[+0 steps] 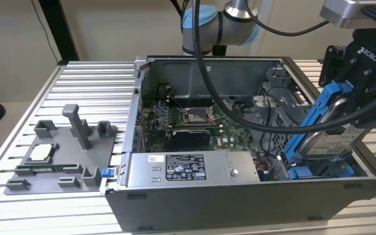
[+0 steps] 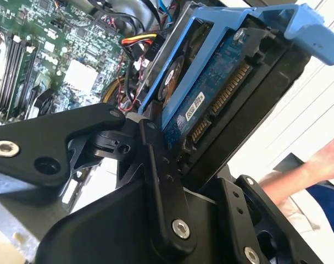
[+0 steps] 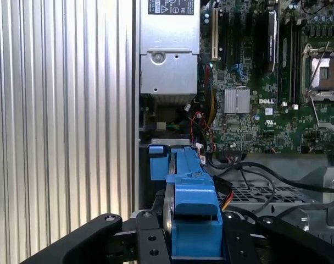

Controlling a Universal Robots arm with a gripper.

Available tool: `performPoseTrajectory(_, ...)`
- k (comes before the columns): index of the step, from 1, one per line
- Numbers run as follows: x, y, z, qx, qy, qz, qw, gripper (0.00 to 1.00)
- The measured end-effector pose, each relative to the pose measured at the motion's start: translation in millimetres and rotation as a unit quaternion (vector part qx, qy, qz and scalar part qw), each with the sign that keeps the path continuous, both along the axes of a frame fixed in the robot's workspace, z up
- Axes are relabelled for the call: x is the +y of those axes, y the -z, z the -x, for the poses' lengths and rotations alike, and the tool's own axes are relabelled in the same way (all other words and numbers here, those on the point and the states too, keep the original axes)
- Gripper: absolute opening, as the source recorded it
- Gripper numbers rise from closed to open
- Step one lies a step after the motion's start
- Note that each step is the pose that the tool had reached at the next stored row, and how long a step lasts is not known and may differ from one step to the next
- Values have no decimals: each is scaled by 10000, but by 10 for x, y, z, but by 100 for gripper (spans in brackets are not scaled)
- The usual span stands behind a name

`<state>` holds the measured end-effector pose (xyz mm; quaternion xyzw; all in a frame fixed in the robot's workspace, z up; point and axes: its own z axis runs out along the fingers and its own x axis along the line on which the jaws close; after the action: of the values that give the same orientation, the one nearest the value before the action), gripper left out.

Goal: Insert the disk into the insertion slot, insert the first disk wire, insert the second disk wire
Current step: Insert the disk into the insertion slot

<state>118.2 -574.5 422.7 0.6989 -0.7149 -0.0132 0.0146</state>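
Ribbed table point(image 1: 77, 83): end effector point(image 1: 346, 108) clamps tilted disk point(image 1: 332, 145), seemingly over insertion slot point(image 1: 318, 171).

An open grey computer case point(image 1: 240, 205) sits on a ribbed aluminium table point(image 1: 90, 83). Inside lie a green motherboard point(image 1: 156, 117) and a grey power-supply box point(image 1: 240, 169) with a white sticker. A grey fixture point(image 1: 51, 161) stands beside the case.

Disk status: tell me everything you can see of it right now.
The disk is a silver-grey metal drive with a white label, clipped in a bright blue plastic frame; its underside shows a blue circuit board and gold contacts. It stands steeply tilted at the end of the open case on the exterior view's right, lower end at the insertion slot. The gripper is shut on it.
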Motion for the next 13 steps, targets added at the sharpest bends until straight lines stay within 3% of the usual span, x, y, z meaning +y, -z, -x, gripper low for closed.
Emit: performPoseTrajectory(13, -20, 72, 0, 0, 0, -7, 10000, 0)
